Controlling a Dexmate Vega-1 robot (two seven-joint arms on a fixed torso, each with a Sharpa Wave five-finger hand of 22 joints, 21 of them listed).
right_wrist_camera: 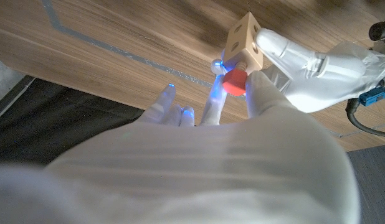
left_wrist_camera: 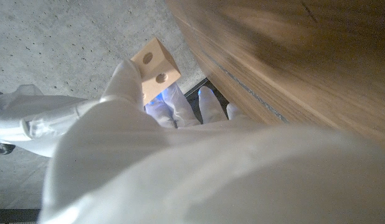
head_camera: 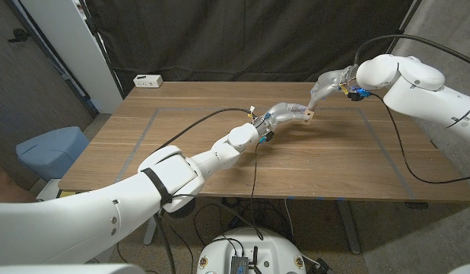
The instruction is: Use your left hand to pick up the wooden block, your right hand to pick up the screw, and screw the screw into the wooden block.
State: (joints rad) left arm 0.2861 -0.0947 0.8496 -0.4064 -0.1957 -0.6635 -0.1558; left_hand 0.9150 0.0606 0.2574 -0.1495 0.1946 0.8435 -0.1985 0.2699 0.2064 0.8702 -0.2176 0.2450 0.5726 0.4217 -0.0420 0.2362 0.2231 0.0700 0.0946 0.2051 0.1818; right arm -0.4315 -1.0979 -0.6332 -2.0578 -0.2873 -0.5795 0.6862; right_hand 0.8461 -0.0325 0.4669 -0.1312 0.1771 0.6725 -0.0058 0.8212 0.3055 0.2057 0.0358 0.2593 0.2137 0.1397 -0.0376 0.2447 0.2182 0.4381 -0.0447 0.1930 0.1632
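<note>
Head view: left hand [head_camera: 284, 114] holds wooden block [head_camera: 308, 116] above the table [head_camera: 227, 179], meeting right hand [head_camera: 326, 87].
Left wrist view: block pinched at fingertips [left_wrist_camera: 127, 74].
Right wrist view: right hand pinches red-headed screw [right_wrist_camera: 233, 81] against block.

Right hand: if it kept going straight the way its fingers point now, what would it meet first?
The wooden block, held up by the left hand. The right hand already holds the red-headed screw against the block's face, so almost no gap remains, though exact depth is unclear.
</note>
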